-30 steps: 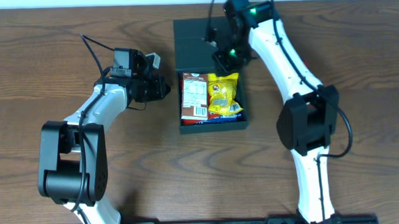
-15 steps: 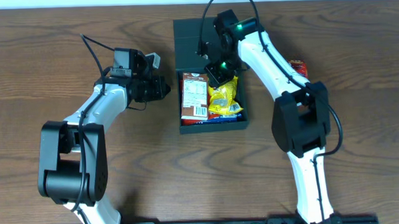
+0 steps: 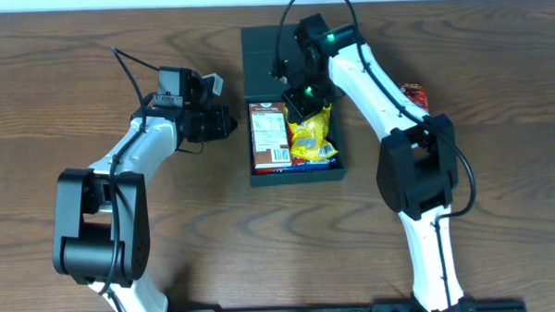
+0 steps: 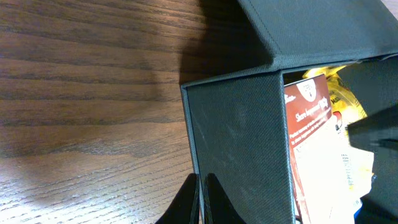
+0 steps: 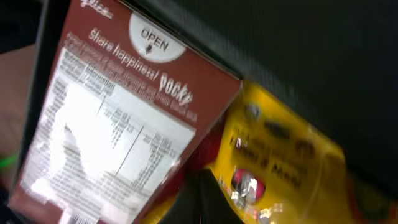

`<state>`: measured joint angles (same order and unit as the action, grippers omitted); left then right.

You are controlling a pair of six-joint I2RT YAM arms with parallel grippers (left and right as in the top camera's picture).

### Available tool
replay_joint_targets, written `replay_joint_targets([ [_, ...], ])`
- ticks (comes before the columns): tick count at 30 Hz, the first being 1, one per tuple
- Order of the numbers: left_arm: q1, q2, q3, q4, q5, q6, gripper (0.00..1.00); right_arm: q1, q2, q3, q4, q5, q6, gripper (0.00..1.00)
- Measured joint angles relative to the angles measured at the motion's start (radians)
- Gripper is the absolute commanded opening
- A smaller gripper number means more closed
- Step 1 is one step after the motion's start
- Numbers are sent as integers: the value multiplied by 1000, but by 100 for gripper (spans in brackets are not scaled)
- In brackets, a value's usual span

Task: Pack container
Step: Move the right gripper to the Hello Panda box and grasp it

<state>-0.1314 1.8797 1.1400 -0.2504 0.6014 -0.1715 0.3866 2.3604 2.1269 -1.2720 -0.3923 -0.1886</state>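
Over the container (image 3: 297, 178), your right gripper (image 3: 299, 104) hangs with fingers together above the yellow packet (image 3: 312, 136), while your left gripper (image 3: 231, 122), fingers likewise together, hovers beside its wall.

red packet (image 3: 414, 95) half behind right arm (image 3: 378, 76) | yellow packet (image 5: 280, 168) print blurred | container (image 4: 239, 155) cut off by left wrist view's edges | right gripper (image 3: 298, 103) jaws unreadable

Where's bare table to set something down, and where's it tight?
Free: table in front of the container, between both arm bases; also beyond each arm. Crowded: inside the container, under the right claw.
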Motion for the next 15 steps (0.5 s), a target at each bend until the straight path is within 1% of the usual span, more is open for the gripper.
replay_joint_targets([
  [2, 0, 0, 0, 0, 0, 0, 6, -9, -2, 71, -26, 14, 1, 1],
  [5, 0, 0, 0, 0, 0, 0, 6, -42, -36, 164, -25, 113, 2, 2],
  [8, 0, 0, 0, 0, 0, 0, 6, -122, -106, 194, -60, 266, 8, 2],
  [11, 0, 0, 0, 0, 0, 0, 6, -227, -125, 183, -112, 353, 22, 1],
  [12, 0, 0, 0, 0, 0, 0, 6, -264, -125, 163, -120, 373, 24, 8],
  [13, 0, 0, 0, 0, 0, 0, 6, -296, -123, 135, -122, 391, 29, 18],
  [15, 0, 0, 0, 0, -5, 0, 6, -359, -117, 56, -98, 416, 32, 58],
])
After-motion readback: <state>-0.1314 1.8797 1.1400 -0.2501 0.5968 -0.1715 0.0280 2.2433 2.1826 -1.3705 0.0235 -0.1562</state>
